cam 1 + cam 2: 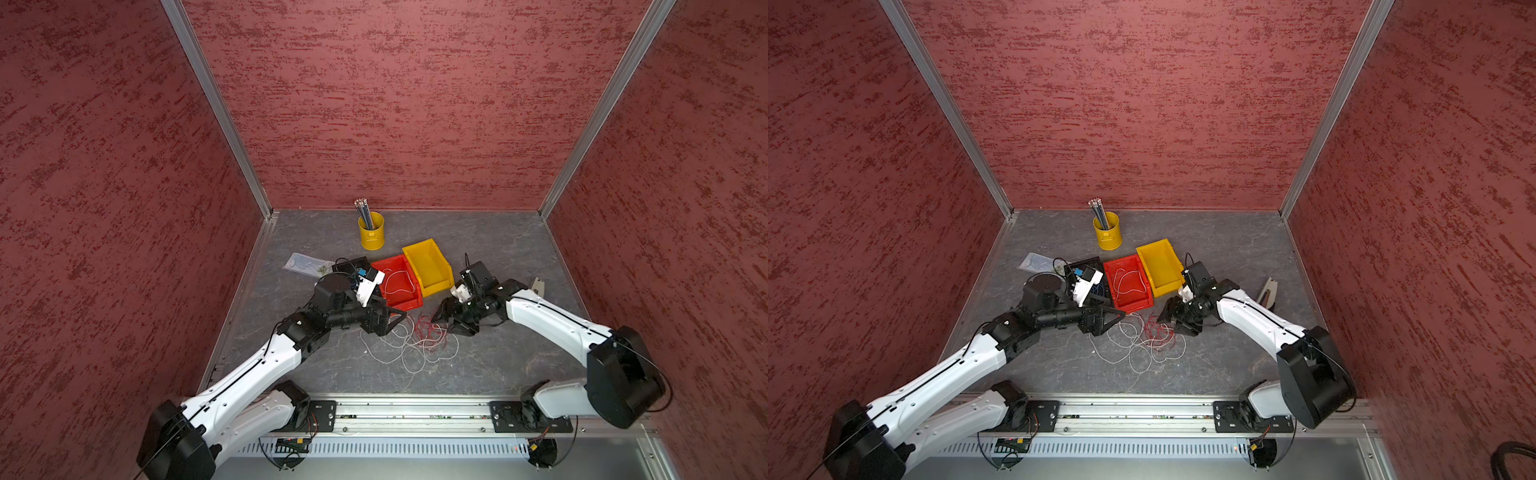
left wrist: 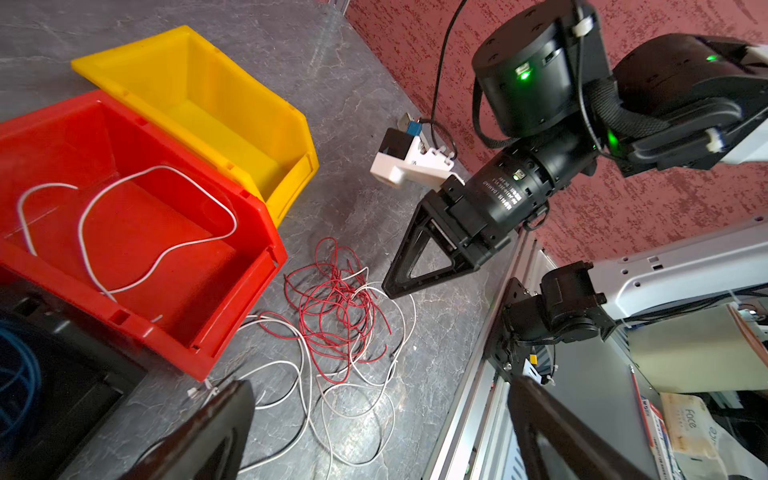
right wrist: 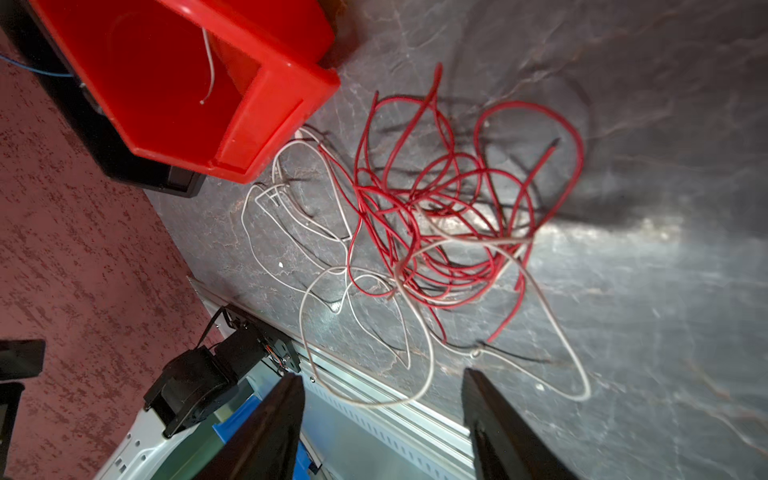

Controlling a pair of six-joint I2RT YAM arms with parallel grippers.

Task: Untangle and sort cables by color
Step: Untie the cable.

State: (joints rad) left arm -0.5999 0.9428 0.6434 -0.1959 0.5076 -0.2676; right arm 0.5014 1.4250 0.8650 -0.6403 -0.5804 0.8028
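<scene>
Right tool [image 3: 382, 374] parted, empty, near tangled cables [image 3: 415, 203], left tool [image 2: 380, 382] wide apart, empty

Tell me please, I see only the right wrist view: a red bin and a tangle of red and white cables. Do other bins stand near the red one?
Observer: Yes. A yellow bin stands against the red bin, and it looks empty.
Operator: Where are the blue ones?
Observer: In a black tray on the red bin's other side lie blue cables.
Operator: And the left gripper?
Observer: The left gripper is open beside the tangle, holding nothing.
</scene>
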